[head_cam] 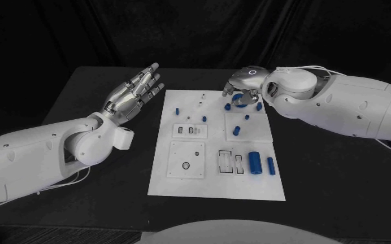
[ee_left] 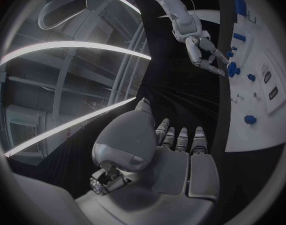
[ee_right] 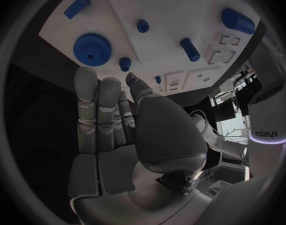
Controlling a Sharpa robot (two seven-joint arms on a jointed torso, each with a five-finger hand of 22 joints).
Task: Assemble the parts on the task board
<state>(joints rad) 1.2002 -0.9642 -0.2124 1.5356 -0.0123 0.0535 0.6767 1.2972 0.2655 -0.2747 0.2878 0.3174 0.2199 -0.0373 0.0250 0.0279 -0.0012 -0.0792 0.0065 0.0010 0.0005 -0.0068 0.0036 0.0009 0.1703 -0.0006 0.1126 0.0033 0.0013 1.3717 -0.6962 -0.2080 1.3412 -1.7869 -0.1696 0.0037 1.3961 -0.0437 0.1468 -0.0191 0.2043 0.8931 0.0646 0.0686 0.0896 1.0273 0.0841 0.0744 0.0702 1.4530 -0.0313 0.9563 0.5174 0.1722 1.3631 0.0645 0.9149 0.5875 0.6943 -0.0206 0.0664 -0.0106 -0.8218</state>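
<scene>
Blue plastic marks the small parts scattered over the flat white rectangular task board (head_cam: 213, 187), which lies in the middle of the black desk (head_cam: 334, 176). A blue toothed gear wheel (ee_right: 92, 48) lies on the board just ahead of the fingertips of the right silver many-fingered hand (head_cam: 244, 87); in the right wrist view those fingers (ee_right: 87, 102) reach out straight and side by side toward it, and nothing is seen inside the hand, though actual contact with the gear cannot be told. Beside the gear, near the same fingertips, stand short blue pegs (ee_right: 125, 63), with another blue peg (ee_right: 143, 26) farther out on the board. A slim blue pin (ee_right: 189, 49) lies beyond them, and a thick blue cylinder (head_cam: 255, 161) lies at the board's near end, well apart from the right hand, with a thinner blue rod (head_cam: 270, 166) just beside it. Dark rectangular slots (head_cam: 224, 161) and an oval recess (head_cam: 186, 165) sit in the board next to the cylinder.

The left silver many-fingered hand (head_cam: 134, 92) is raised off to the board's side, its fingers stretched out and slightly apart, holding nothing and well clear of every part.
</scene>
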